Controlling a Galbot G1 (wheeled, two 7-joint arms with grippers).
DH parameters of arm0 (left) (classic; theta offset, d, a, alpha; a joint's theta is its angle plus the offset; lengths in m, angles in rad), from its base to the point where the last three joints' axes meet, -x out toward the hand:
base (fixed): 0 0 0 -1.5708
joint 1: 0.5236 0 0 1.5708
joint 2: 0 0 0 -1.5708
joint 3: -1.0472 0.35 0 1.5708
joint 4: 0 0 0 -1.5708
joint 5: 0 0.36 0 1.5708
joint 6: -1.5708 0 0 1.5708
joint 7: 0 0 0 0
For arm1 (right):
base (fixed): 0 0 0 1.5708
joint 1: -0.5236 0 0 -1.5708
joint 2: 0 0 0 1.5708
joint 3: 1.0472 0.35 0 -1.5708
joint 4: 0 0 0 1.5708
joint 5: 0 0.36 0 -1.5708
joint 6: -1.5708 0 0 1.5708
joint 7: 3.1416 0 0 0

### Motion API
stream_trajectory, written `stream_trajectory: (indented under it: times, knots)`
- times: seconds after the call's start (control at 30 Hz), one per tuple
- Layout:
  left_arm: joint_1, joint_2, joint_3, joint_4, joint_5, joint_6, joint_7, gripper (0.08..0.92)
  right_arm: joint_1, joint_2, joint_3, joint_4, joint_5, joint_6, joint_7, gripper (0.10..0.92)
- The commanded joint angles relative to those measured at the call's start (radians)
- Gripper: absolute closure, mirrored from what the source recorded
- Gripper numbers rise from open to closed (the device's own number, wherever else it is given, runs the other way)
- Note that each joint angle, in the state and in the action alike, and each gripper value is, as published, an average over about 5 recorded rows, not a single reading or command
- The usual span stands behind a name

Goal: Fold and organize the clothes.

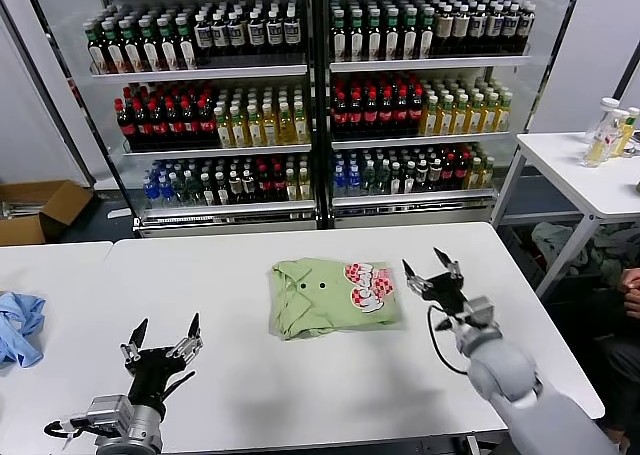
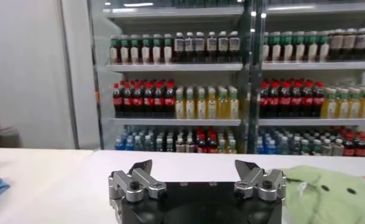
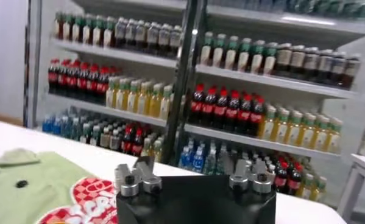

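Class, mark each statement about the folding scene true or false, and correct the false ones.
1. The T-shirt lies folded on the table. True.
2. The right hand grips the T-shirt. False: it is open, beside the shirt.
3. The left hand is open, clear of the shirt. True.
4. The blue cloth lies on top of the T-shirt. False: it lies apart, at the far left.
5. The shirt's print faces up. True.

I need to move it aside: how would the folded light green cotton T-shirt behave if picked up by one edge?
The folded light green cotton T-shirt would probably droop and unfold, since it is soft layered cloth lying flat on the white table. It looks light. A push would likely bunch its wrinkled edges rather than slide it whole.
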Motion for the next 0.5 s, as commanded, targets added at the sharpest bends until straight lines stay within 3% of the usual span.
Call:
stream_trajectory:
  times: [0.03,0.13,0.5]
  knots:
    - [0.028,0.012,0.006,-0.043,-0.008,0.000,0.068,0.177,-0.496,-0.001,0.351,0.301,-0.017,0.063,-0.007,0.253]
    - [0.029,0.016,0.008,-0.051,-0.012,0.003,0.089,0.177,-0.548,0.019,0.378,0.319,-0.038,0.069,-0.014,0.211]
    - [0.043,0.026,0.007,-0.074,-0.020,0.003,0.115,0.177,-0.629,0.079,0.404,0.360,-0.136,0.120,-0.013,0.203]
